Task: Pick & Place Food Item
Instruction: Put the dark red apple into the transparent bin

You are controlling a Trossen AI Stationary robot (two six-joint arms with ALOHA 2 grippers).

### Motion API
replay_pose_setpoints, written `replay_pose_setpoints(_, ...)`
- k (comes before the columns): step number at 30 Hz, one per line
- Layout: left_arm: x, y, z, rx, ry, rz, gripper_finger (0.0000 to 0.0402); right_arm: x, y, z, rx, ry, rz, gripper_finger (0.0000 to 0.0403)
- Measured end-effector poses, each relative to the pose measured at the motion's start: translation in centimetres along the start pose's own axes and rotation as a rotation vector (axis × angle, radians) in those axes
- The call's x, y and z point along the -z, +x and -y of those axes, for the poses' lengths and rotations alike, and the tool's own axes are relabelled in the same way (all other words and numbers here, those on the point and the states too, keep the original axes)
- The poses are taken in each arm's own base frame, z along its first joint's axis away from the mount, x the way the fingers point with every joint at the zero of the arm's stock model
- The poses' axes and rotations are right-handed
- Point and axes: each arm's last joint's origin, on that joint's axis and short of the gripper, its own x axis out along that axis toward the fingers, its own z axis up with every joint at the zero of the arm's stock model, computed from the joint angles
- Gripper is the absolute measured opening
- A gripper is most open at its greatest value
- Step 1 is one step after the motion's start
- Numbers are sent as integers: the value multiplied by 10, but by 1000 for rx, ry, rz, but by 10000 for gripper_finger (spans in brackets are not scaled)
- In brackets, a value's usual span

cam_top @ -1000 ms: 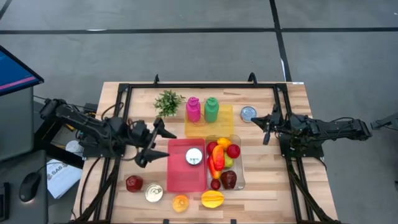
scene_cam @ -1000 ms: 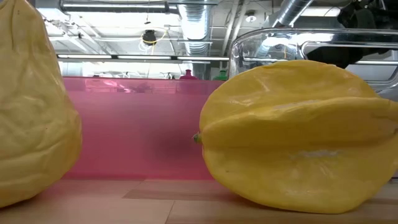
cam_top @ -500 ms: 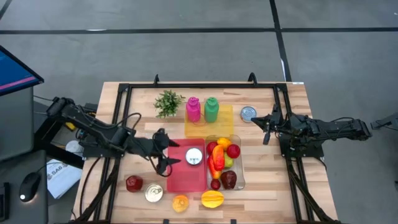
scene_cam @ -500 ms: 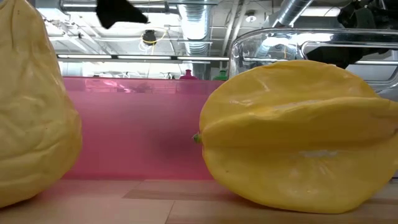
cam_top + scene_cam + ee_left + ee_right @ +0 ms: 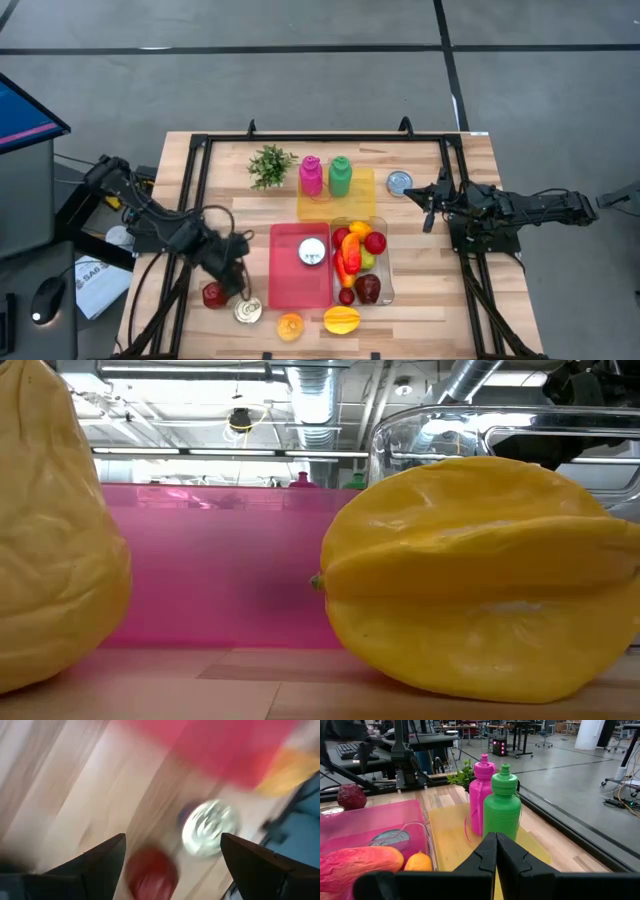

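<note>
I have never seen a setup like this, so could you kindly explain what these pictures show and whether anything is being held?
These are two robot arms at a wooden table, seen from overhead, from table height, and from a camera on each wrist. The left gripper is open above a dark red fruit beside a silver can, holding nothing. The right gripper waits shut and empty by another can. A pink tray, a clear bin of fruit, two bottles and a small plant also sit there. The low camera mostly sees a yellow starfruit.
</note>
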Motion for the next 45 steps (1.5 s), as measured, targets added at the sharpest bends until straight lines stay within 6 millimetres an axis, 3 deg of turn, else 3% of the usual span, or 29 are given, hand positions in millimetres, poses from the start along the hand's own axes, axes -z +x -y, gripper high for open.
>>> replay_pose_setpoints(8,39,-3,1,-101,-183,-88,314,0,0,0,0,-1,0,2)
replay_pose_setpoints(15,61,16,0,-119,-264,-103,314,0,0,0,0,-1,0,2)
replay_pose_setpoints(32,73,70,12,-129,-269,-197,314,0,0,0,0,0,0,2)
replay_pose_setpoints(40,74,86,19,-161,-266,-201,315,0,0,0,0,1,0,2)
replay_pose_setpoints(45,74,84,19,-142,-236,-202,309,0,0,0,0,1,0,2)
